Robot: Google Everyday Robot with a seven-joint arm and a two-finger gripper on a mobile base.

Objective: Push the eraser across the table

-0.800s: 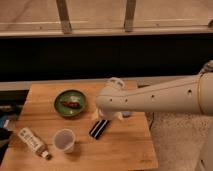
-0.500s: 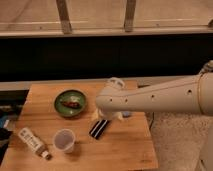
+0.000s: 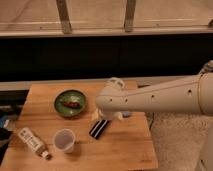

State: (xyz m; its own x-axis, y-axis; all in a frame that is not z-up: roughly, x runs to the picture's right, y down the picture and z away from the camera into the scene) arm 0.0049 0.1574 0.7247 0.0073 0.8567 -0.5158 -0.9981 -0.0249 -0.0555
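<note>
Claw (image 3: 101, 117) at frame center, just above the eraser (image 3: 99, 128); it is open. An off-center shove may spin the eraser into the clear cup (image 3: 64, 140), lower left.

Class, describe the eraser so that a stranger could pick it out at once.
On the tan wooden table, look just right of the clear cup, close beside the robot's gripper. The eraser is the small flat black block with two pale lengthwise stripes, unlike the white-labelled bottle or green bowl.
</note>
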